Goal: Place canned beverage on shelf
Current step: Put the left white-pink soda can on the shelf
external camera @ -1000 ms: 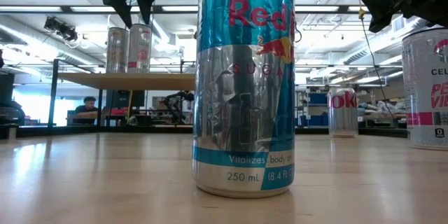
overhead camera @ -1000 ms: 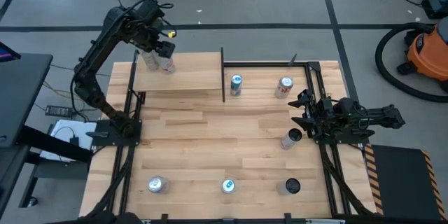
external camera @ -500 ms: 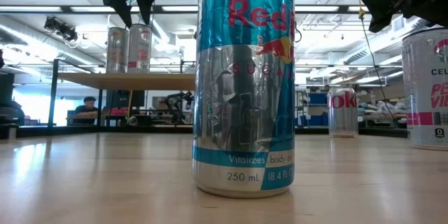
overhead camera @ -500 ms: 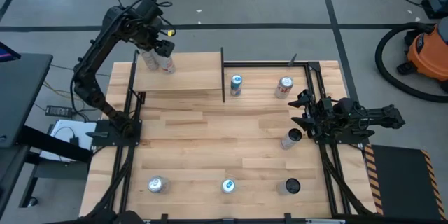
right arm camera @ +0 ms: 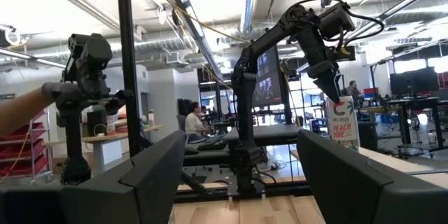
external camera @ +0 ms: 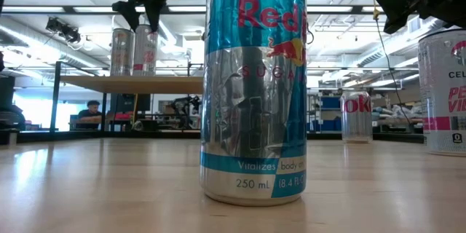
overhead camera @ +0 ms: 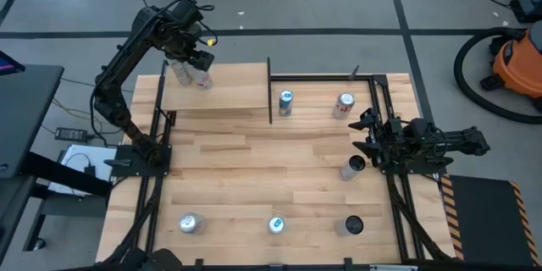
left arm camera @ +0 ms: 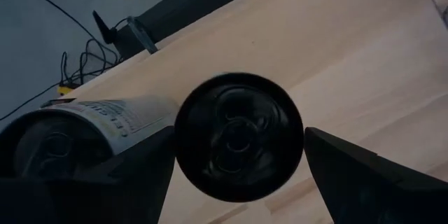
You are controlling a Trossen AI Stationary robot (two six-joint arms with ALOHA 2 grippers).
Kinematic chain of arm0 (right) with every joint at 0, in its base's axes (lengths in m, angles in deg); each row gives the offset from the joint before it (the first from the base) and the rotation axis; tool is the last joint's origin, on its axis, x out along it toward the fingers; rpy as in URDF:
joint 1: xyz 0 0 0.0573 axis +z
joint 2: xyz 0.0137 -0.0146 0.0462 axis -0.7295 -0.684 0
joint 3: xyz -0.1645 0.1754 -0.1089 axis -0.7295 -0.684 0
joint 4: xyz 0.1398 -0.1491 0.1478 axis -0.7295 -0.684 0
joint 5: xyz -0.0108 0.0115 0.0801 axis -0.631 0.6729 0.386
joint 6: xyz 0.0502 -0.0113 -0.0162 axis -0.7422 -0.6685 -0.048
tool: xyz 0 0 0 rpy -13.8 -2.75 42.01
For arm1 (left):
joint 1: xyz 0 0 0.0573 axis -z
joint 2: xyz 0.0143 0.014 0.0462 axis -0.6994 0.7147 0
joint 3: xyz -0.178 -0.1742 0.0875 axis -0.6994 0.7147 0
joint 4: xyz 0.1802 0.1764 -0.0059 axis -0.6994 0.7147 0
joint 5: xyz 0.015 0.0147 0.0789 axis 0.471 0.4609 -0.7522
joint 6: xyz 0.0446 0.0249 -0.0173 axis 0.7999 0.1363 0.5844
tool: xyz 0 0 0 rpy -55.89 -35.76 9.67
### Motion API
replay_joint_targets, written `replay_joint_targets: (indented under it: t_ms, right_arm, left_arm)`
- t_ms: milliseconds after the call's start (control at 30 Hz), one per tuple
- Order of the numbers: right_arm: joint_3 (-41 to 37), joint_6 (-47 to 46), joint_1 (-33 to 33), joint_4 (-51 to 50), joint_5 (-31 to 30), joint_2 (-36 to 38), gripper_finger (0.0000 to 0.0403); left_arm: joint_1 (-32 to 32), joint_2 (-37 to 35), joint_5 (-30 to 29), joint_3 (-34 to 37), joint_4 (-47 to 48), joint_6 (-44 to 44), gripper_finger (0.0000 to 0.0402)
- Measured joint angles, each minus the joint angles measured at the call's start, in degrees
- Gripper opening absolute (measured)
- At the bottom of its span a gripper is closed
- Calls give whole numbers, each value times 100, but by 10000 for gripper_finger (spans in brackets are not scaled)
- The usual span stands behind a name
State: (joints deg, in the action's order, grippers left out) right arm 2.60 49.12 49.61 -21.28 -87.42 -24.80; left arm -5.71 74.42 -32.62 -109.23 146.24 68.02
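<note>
Overhead, left gripper [overhead camera: 196, 54] spread wide, poised just above two cans [overhead camera: 190, 74] on shelf [overhead camera: 227, 89]; could clip and topple either

Both my arms are matte black all over, chunky jointed segments with thin black cables looping off the wrists. The left arm [overhead camera: 127, 59] has a little yellow tag near its wrist. The right arm [overhead camera: 440, 144] looks boxier, its fingers [right arm camera: 147, 175] wide dark angular wedges with flat inner faces.
</note>
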Motion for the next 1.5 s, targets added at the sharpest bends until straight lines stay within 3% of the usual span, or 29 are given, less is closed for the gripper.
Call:
replay_joint_targets:
  t_ms: [500,1100,1500]
  right_arm:
    - [2,0,0,0,0,0,285]
    - [2,0,-2,0,2,-2,285]
    - [2,0,-2,2,0,0,285]
  left_arm:
    - [-139,-2,58,-1,-8,892,252]
    - [-474,-2,913,0,12,2991,255]
    - [-470,-2,960,2,12,3710,256]
